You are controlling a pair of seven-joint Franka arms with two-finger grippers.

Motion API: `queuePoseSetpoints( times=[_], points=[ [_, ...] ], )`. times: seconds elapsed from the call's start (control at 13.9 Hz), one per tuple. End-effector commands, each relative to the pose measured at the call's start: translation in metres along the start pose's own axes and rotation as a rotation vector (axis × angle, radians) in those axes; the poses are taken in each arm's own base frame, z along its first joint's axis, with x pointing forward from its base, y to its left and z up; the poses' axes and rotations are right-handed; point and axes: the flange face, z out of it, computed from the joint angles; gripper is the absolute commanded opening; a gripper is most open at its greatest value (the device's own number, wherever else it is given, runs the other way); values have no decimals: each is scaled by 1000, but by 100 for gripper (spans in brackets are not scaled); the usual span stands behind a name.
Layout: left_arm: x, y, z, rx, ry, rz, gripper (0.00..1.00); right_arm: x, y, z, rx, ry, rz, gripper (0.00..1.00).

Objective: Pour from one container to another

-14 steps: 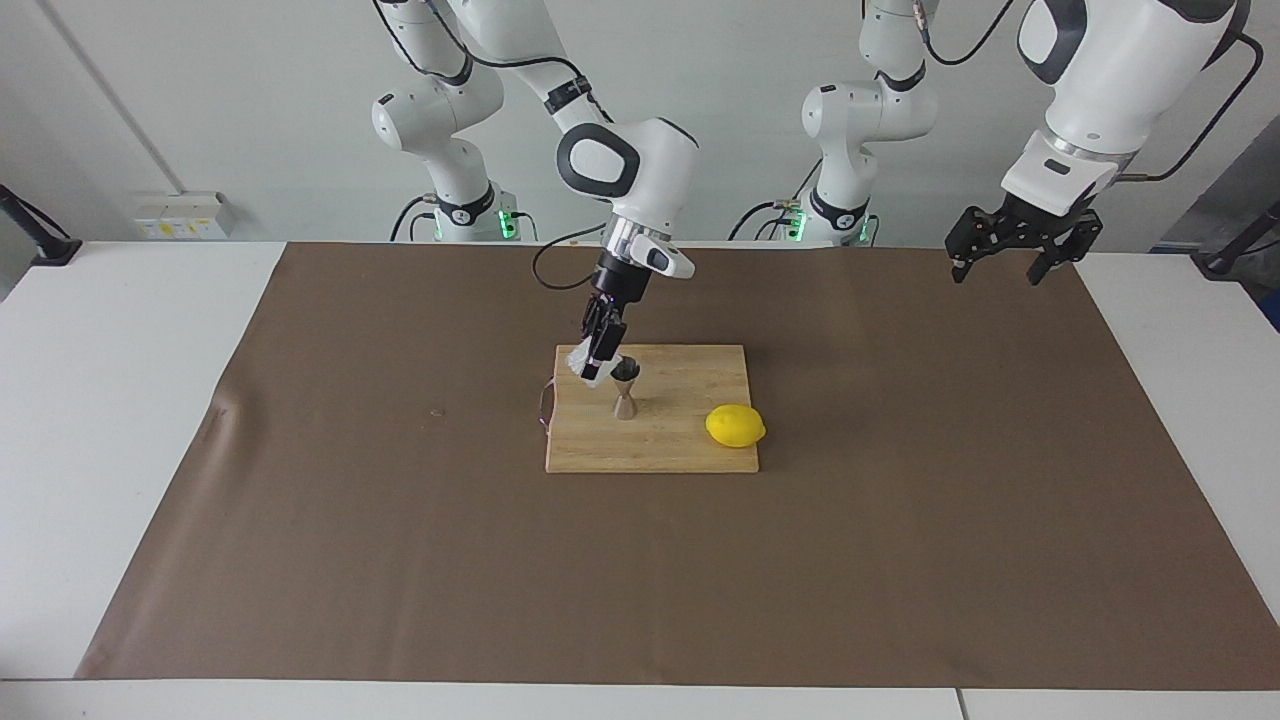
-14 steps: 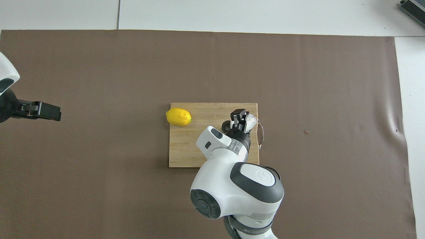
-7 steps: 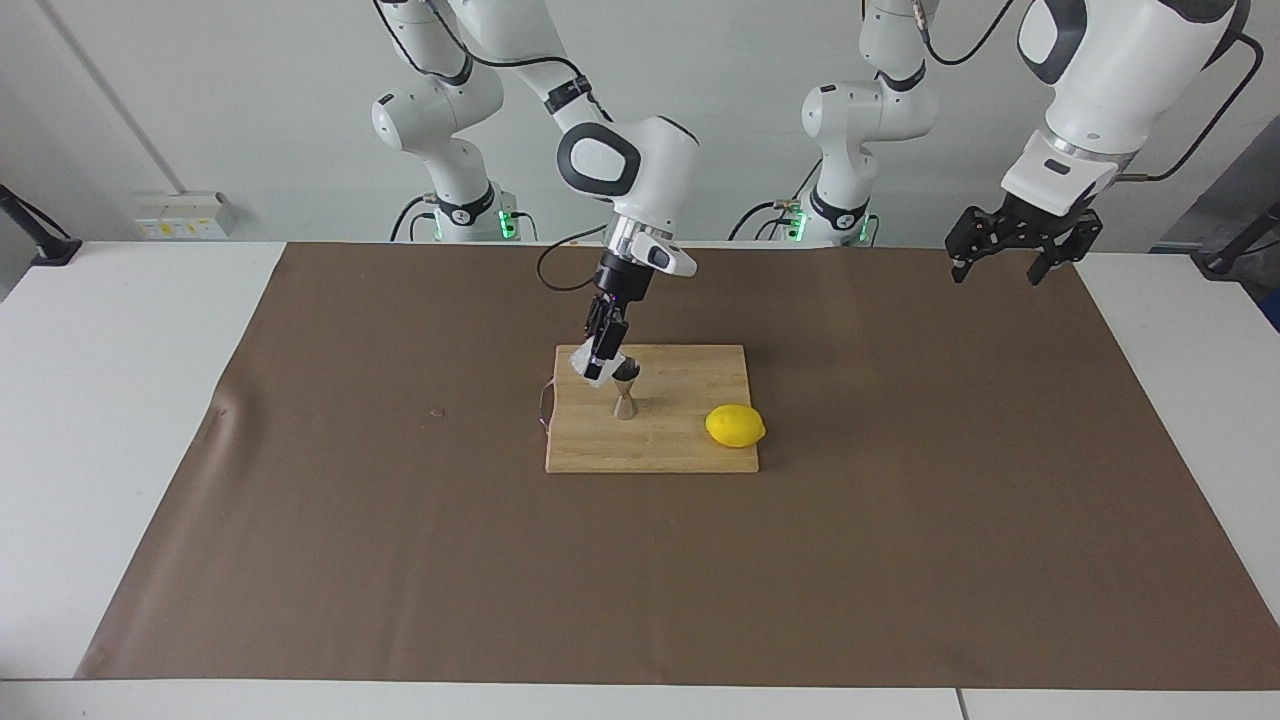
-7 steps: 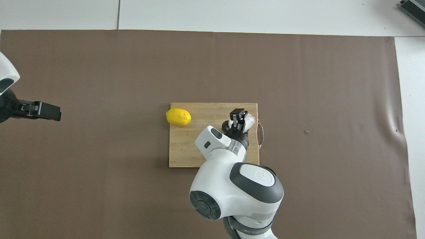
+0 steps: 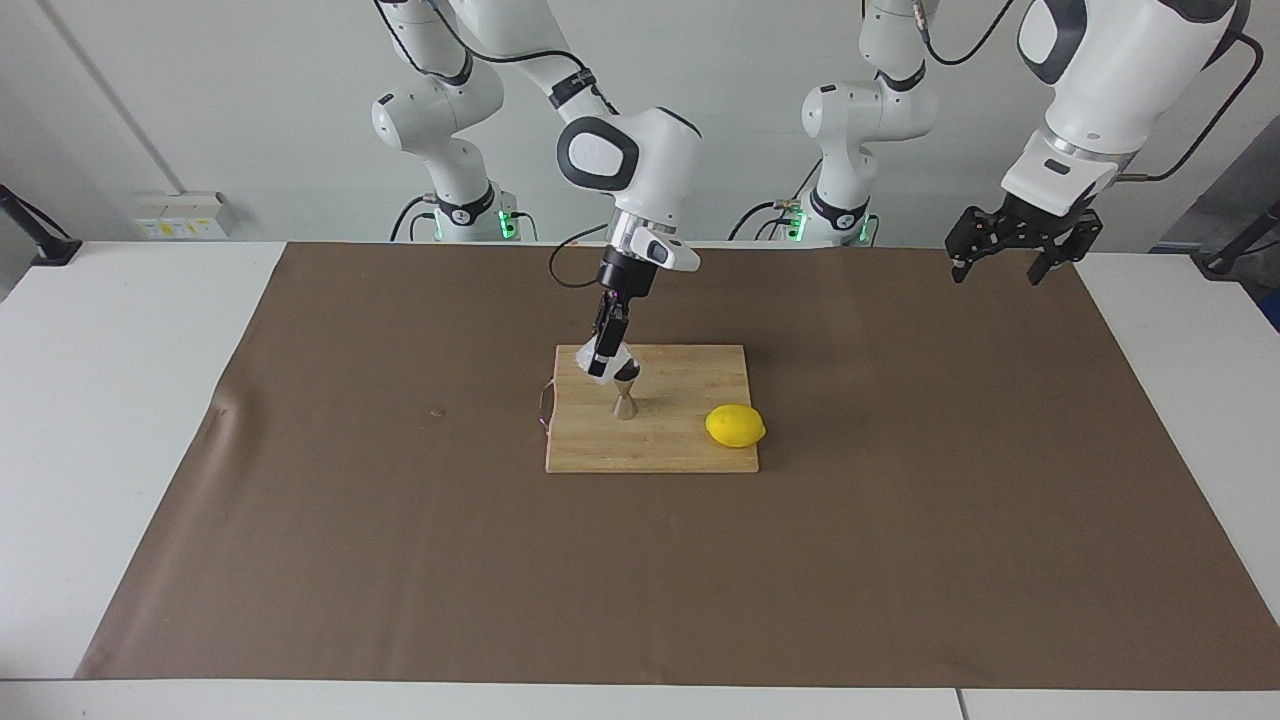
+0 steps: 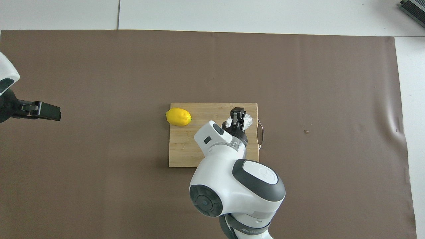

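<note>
A small steel hourglass jigger (image 5: 626, 396) stands upright on the wooden cutting board (image 5: 690, 450). My right gripper (image 5: 601, 364) is shut on the small whitish textured cup (image 5: 589, 358), holding it tilted right over the jigger's rim. From overhead the cup (image 6: 248, 120) shows beside the right gripper (image 6: 237, 114), and the arm hides nearly all of the jigger (image 6: 227, 123). My left gripper (image 5: 1002, 258) hangs open and empty over the mat at the left arm's end of the table, and shows again overhead (image 6: 49, 112).
A yellow lemon (image 5: 735, 426) lies on the board toward the left arm's end, and appears overhead too (image 6: 178, 117). A thin wire loop (image 6: 260, 132) lies at the board's edge toward the right arm's end. A brown mat (image 5: 900, 560) covers the table.
The right arm has barely moved, keeping the tilted cup at about the same height over the jigger. The left arm has not moved.
</note>
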Motion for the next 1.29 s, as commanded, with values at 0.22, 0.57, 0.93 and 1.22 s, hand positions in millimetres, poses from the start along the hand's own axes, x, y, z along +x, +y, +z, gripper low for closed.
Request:
queuePoseSetpoints(
  times=[0.22,0.57,0.93,1.22],
  points=[
    [-7,-1,-2,-6,4,4,100,-11,15,1,92,66,53,0],
    [-7,-1,-2,-5,4,4,100,-26,27,14,196,102,92,0],
    [-7,-1,-2,-6,4,4,100,-42,40,24,318,176,153,0],
    [-7,-1,-2,-6,4,4,100,-48,48,26,363,243,170,0]
  ],
)
